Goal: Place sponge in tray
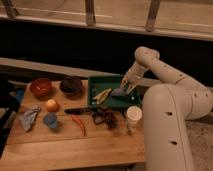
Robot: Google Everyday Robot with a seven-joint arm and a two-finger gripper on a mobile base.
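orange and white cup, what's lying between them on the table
In the camera view, a black-handled knife lies between the orange and the white cup. The end effector is over the tray.

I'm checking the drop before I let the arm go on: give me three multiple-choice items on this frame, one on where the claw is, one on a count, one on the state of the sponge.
1. Where is the claw?
A. Over the right part of the green tray
B. Above the red chilli
C. At the blue cup

2. How many round brown bowls stand on the table?
A. One
B. Two
C. Four

3. What is the state of the sponge?
A. Lying on the bare wood beside the white cup
B. Resting in a brown bowl
C. Inside the tray's area, right under the claw

Answers:
1 A, the arm reaches down so the claw hangs within the tray's right half.
2 B, two bowls sit side by side left of the tray.
3 C, the blue-grey block shows at the claw's tip over the tray floor; whether it is released cannot be told.
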